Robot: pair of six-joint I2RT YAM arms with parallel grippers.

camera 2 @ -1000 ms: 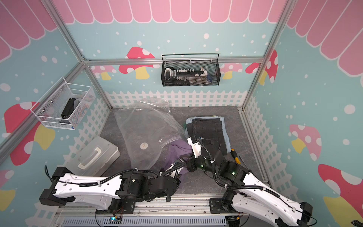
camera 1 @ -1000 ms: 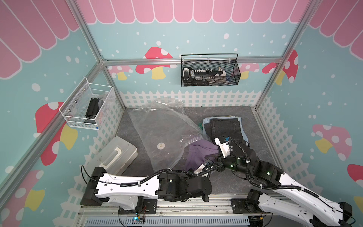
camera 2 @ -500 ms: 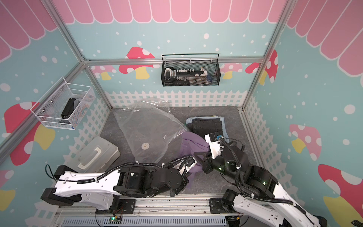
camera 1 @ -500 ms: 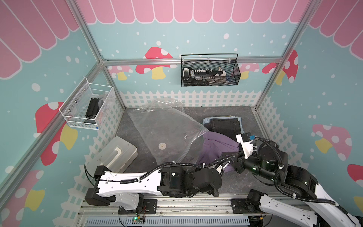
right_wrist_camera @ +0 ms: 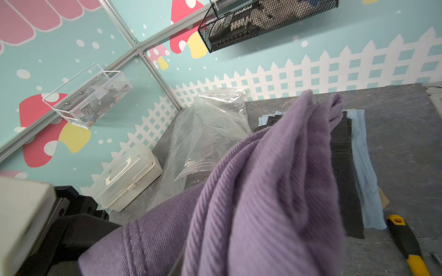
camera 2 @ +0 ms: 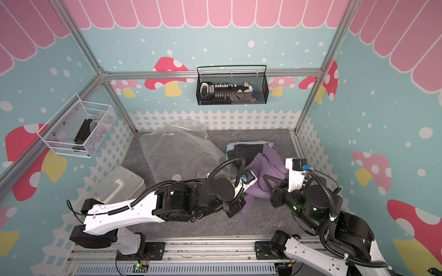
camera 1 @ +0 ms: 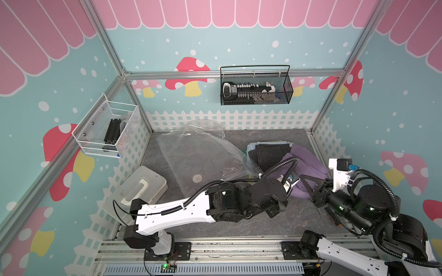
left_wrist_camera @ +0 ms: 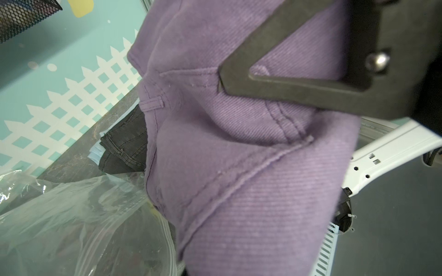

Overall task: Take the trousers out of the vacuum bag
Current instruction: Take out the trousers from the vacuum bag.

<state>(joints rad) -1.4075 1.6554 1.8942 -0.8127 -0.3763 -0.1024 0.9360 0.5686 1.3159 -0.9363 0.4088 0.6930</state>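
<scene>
The dark grey marbled worktop carries a crumpled clear vacuum bag, which runs from the back-left corner toward the middle. A translucent box with a white handle sits at the left edge. Folded trousers are stacked near the back-right corner, a dark pair on a light blue pair. A yellow-and-black utility knife lies by the right edge.

Both top views are bright and evenly lit from overhead, with only soft shadows on the grey tabletop. Pale glare streaks the vacuum bag. Wide-angle distortion bows the frame posts near the edges. In both wrist views the purple trousers blur nearest the lens.
</scene>
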